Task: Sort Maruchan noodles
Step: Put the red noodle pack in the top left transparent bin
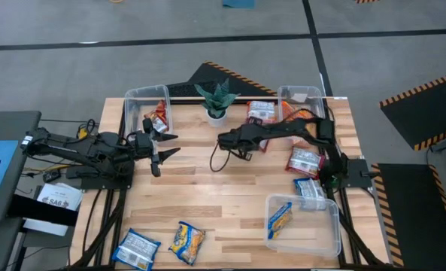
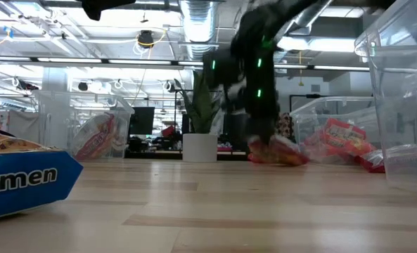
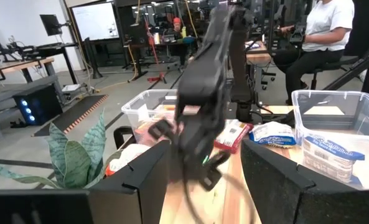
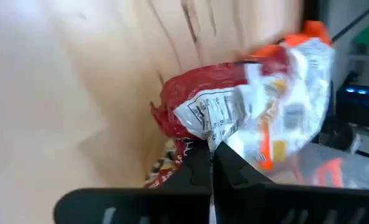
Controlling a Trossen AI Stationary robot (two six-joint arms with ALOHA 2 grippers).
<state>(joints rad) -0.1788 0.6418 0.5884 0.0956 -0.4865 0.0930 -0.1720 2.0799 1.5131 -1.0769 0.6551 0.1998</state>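
Maruchan noodles packets lie about the table. A red-and-white packet point(image 4: 234, 106) lies just right of the plant, with my right gripper point(image 4: 211, 149) shut at its edge; in the low view that gripper point(image 2: 266, 138) slants down onto the packet point(image 2: 282, 151). An orange-and-white packet point(image 4: 296, 74) lies right behind it. Other packets lie at the right point(image 1: 305, 160), at the near left point(image 1: 136, 247) point(image 1: 186, 241), in the far left bin point(image 1: 156, 117) and in the near right bin point(image 1: 280, 218). My left gripper point(image 1: 161, 150) hangs open and level over the table's left side. My right gripper pinches the red-and-white packet's near edge point(image 4: 210, 138) between its two shut fingertips, where the white film tapers to a point. The fingers slant down from above. In the low view the packet's underside point(image 2: 285, 161) still rests on the table.
A potted green plant point(image 1: 216, 102) stands at the far middle. Clear bins stand at the far left point(image 1: 136, 98), far right point(image 1: 305, 94) and near right point(image 1: 320, 233). A person sits beyond the table point(image 3: 324, 31). Bare wood shows in the table's middle point(image 1: 207, 196).
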